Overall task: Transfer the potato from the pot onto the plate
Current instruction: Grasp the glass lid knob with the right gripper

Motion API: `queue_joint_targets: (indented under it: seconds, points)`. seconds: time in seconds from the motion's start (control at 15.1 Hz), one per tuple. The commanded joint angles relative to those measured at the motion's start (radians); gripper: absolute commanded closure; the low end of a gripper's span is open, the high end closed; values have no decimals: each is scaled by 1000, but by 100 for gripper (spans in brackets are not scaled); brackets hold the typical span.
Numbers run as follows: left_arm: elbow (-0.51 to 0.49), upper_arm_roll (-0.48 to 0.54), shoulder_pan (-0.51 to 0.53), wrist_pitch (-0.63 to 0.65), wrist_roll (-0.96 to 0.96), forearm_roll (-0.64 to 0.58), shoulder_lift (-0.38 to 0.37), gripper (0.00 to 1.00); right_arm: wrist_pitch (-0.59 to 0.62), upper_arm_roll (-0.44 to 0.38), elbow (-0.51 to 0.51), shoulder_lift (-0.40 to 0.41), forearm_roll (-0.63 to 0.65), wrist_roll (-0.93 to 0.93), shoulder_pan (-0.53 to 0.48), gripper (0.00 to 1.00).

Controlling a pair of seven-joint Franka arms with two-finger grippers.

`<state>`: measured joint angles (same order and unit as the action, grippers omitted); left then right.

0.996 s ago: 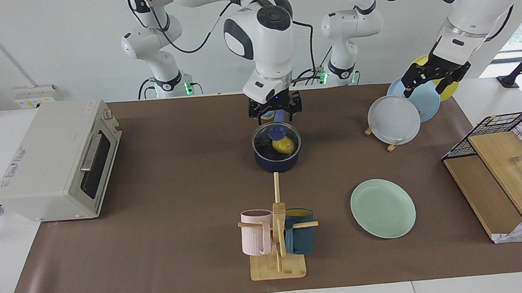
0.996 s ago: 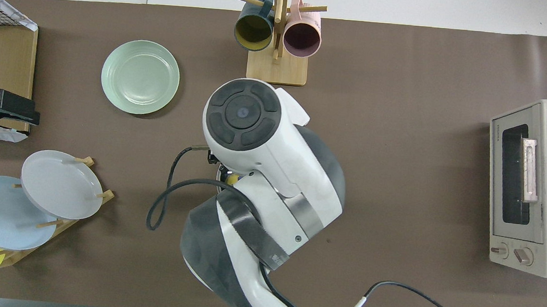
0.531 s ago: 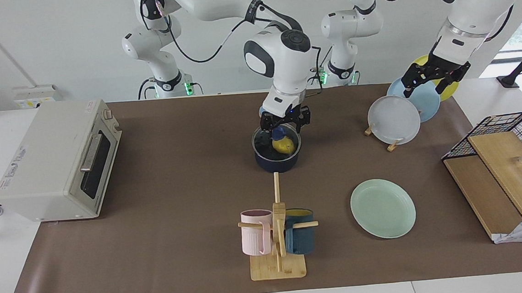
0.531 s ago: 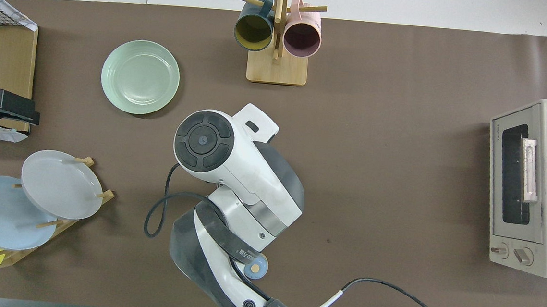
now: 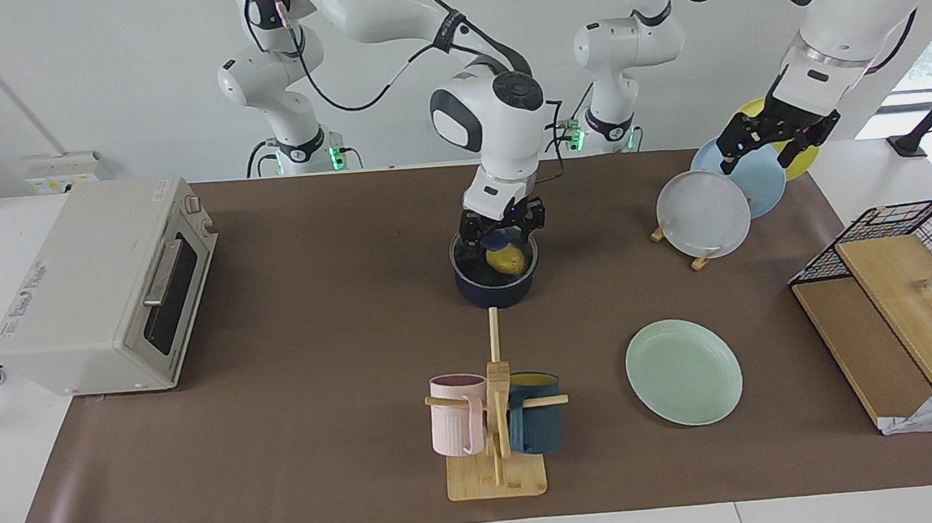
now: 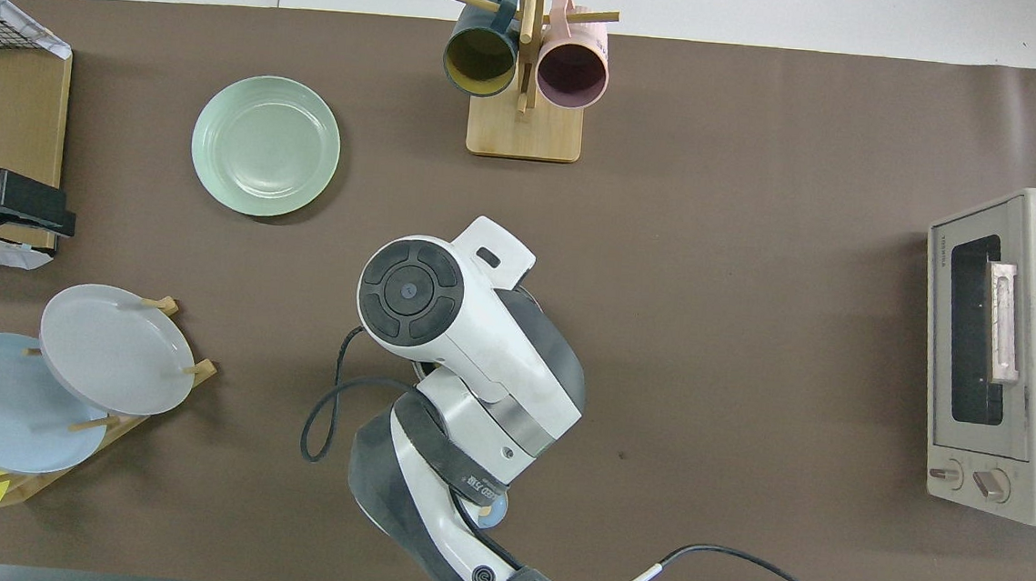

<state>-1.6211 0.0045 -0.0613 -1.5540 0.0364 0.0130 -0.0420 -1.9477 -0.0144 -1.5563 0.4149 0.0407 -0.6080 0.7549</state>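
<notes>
The right gripper (image 5: 503, 238) has descended toward the pot (image 5: 497, 277) at mid-table; fingers spread above the potato (image 5: 507, 259), not yet closed. Left gripper (image 5: 769, 140) waits, fingers parted, empty. The plate (image 5: 684, 371) sits toward the table's outer edge.

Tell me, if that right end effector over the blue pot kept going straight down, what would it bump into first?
Most likely the knob of the pot's glass lid. The right end effector points down at the pot, just above that blue knob. Whether it already touches is hard to judge from the facing view, and the overhead view hides it.
</notes>
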Motion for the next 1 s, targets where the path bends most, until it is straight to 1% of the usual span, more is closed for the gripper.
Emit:
queue_joint_targets:
  seconds: [0.0, 0.33, 0.53, 0.73, 0.8, 0.86, 0.93]
  points:
    - [-2, -6, 9, 17, 5, 7, -12, 0, -28, 1, -65, -45, 11, 48, -3, 0]
    - [-3, -6, 9, 17, 5, 7, -15, 0, -36, 1, -68, -45, 2, 57, -3, 1]
    - [-3, -6, 9, 14, 5, 7, -15, 0, -36, 1, -68, -45, 2, 59, -2, 14]
    - [-3, -6, 9, 17, 5, 7, -15, 0, -36, 1, -68, -45, 2, 59, -3, 19]
    - [-5, -6, 9, 15, 5, 7, -15, 0, -37, 1, -68, -45, 2, 59, -3, 23]
    - [-3, -6, 9, 14, 5, 7, -15, 0, -37, 1, -68, -45, 1, 60, -3, 30]
    - [-3, -6, 9, 14, 5, 7, -15, 0, -37, 1, -68, -45, 1, 62, -3, 32]
